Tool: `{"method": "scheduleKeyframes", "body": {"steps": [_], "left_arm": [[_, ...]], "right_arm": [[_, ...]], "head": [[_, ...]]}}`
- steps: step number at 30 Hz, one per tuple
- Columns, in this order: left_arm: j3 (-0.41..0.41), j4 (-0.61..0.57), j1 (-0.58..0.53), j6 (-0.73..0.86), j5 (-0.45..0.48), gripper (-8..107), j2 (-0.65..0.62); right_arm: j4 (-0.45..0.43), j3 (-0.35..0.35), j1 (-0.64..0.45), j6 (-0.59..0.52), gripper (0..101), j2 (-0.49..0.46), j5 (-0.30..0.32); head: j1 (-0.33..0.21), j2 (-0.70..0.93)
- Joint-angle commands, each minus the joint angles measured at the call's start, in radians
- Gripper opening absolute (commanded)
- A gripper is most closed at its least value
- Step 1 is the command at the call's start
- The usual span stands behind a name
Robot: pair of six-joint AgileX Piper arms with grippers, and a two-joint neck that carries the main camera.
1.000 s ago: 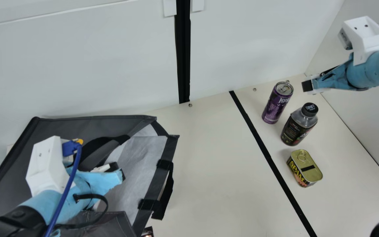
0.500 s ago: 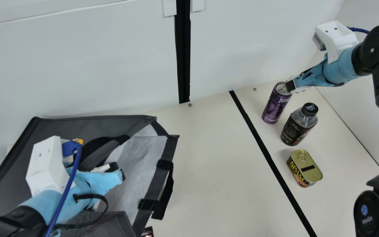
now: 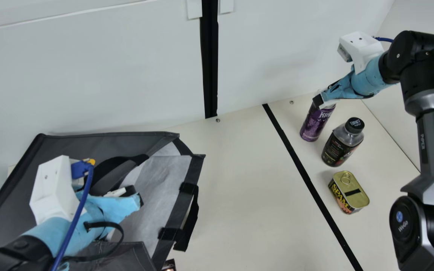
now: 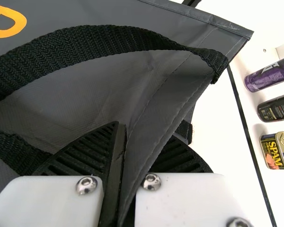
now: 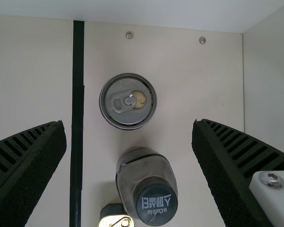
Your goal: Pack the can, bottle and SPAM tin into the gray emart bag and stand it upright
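Observation:
At the main view's left, my left gripper (image 3: 136,197) is at the mouth of the gray bag (image 3: 70,146), which lies on its side. In the left wrist view, my left gripper (image 4: 132,156) pinches the bag's edge (image 4: 173,101). My right gripper (image 3: 324,102) hides the top of the upright purple can (image 3: 314,126). The right wrist view shows my right gripper (image 5: 129,125) with fingers wide apart, the can's lid (image 5: 128,101) beneath. Upright beside the can is the dark bottle (image 3: 339,146), then the SPAM tin (image 3: 350,192).
A black tape line (image 3: 303,173) runs along the cream table between bag and items. White walls (image 3: 126,75) stand behind and at the right. A small dark object (image 3: 168,265) shows by the bag at the bottom edge.
My right arm has come in leftward from the right side, bringing its gripper over the can's top. My left arm, the bag and the three items have stayed put.

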Motion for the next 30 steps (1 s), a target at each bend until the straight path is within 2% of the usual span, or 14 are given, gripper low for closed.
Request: {"method": "scheduleKeyframes", "body": {"steps": [1,17,30], "left_arm": [[0.0,0.0,0.0,0.0,0.0,-8,0.0],[0.0,0.0,0.0,0.0,0.0,-8,0.0],[0.0,0.0,0.0,0.0,0.0,-8,0.0]], "right_arm": [[0.003,-0.007,0.002,-0.004,95,0.014,0.001],[-0.002,-0.072,0.017,-0.016,95,0.131,0.001],[-0.015,-0.096,0.021,-0.028,95,0.186,0.001]], "head": [[-0.023,-0.002],[-0.023,-0.002],[-0.023,-0.002]]}}
